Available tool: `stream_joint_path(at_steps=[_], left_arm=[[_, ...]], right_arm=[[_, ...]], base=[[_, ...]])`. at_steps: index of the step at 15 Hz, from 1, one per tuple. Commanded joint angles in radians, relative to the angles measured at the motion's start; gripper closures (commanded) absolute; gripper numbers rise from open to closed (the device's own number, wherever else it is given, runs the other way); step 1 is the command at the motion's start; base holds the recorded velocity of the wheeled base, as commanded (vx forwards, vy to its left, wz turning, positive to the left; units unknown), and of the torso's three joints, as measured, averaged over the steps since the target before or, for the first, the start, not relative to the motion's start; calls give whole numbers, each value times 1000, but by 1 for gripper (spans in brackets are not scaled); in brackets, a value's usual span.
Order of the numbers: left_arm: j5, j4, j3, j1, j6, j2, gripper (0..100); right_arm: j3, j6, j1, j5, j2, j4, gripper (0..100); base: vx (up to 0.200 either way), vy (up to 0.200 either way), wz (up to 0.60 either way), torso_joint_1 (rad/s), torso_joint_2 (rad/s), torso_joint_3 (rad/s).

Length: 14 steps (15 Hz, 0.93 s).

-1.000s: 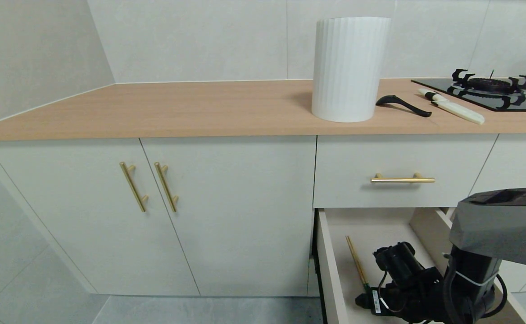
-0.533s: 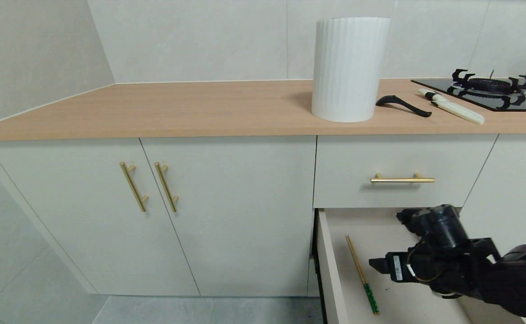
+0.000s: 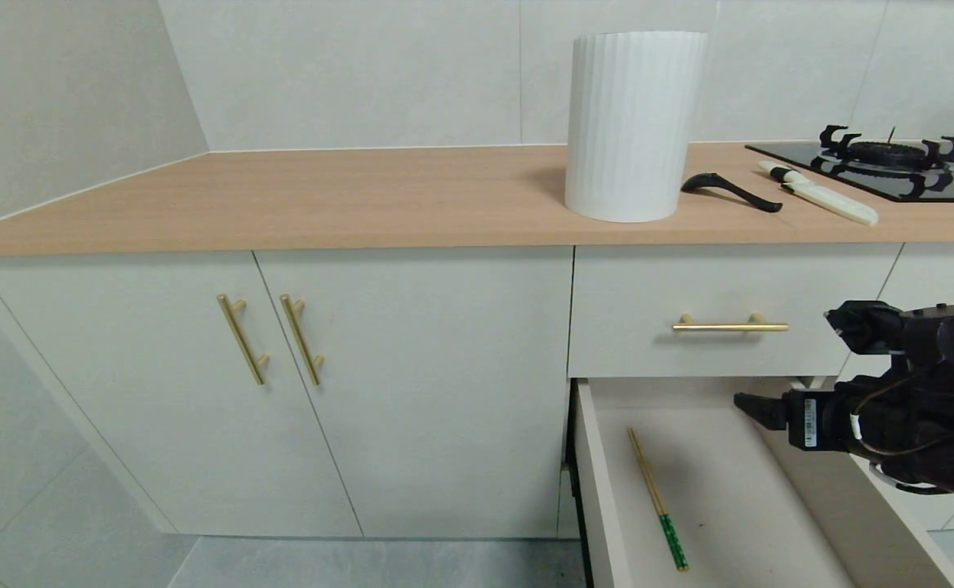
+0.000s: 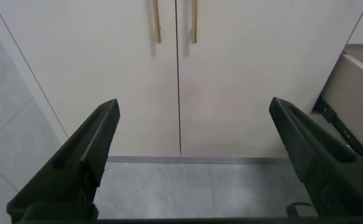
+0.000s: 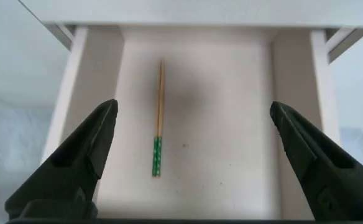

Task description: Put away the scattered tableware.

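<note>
A pair of wooden chopsticks with green ends (image 3: 657, 498) lies on the floor of the open lower drawer (image 3: 599, 482), toward its left side. My right gripper (image 3: 787, 359) hangs above the drawer's right part, open and holding nothing. In the right wrist view it looks forward and down at the chopsticks (image 5: 158, 127) between its spread fingers (image 5: 192, 104). A black spoon (image 3: 730, 190) and a white knife (image 3: 824, 198) lie on the wooden counter right of the tall white ribbed container (image 3: 632, 122). My left gripper (image 4: 194, 102) is open and empty, low in front of the cabinet doors.
A closed drawer with a gold handle (image 3: 730, 327) sits just above the open one. A black gas hob (image 3: 893, 163) occupies the counter's far right. Two cabinet doors with gold handles (image 3: 269, 339) stand shut on the left, over grey floor tiles.
My right gripper has risen out of the drawer and moved up and to the right. The chopsticks stay on the drawer floor, now uncovered.
</note>
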<state>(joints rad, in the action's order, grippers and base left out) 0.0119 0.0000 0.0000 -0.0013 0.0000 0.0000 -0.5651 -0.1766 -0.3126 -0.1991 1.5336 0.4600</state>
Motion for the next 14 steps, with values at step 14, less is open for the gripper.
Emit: stream_joint_path(at_steps=[14], left_arm=[[0,0,0,0,0,2,0]], right_arm=[[1,23,1,-3,-53,8,0]], base=[[0,0,0,47,-144,-113]])
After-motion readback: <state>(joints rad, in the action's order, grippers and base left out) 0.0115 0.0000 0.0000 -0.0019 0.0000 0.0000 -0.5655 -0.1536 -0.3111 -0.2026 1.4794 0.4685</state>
